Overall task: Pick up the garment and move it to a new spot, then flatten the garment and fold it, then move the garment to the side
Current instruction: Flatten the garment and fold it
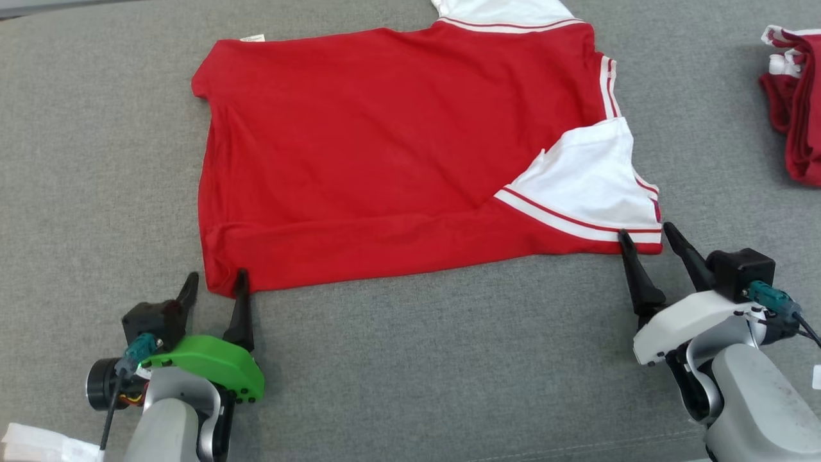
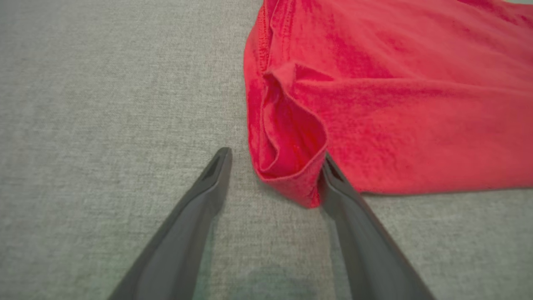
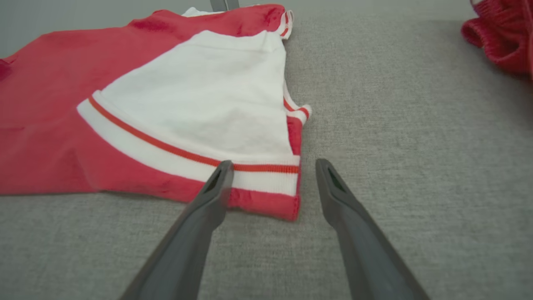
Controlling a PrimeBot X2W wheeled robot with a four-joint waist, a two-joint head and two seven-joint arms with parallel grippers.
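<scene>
Closing your spread left gripper [image 1: 217,274] and right gripper [image 1: 645,230], catch both layers of each near shirt [image 1: 385,147] corner evenly.

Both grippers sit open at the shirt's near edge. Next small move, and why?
Probably ease both forward a little and close on the near corners. The left gripper and right gripper stand open, each with a corner of the shirt between its fingers and nothing pinched yet. A grip there would let them fold it.

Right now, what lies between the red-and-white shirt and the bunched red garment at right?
Bare grey woven surface separates shirt and bunched garment, per head view.
</scene>
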